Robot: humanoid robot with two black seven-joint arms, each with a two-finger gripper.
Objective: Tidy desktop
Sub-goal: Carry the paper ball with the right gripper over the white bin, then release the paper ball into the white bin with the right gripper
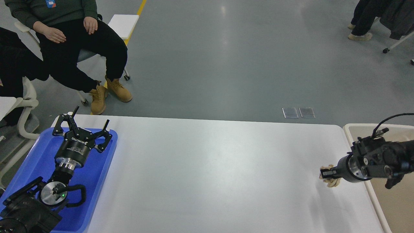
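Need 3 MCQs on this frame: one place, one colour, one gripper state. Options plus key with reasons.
1. Where is the left gripper?
A. over the tray
B. over the bin
C. at mid-desktop

2. What colour is the tray?
A. red
B. blue
C. green

3. What is the right gripper doing?
A. wide open, empty
B. out of view
C. shut on a crumpled beige scrap

Key:
1 A: its fingers spread above the blue tray at the left.
2 B: the tray is plainly blue.
3 C: the scrap sticks out from between its fingers, near the desktop's right edge.
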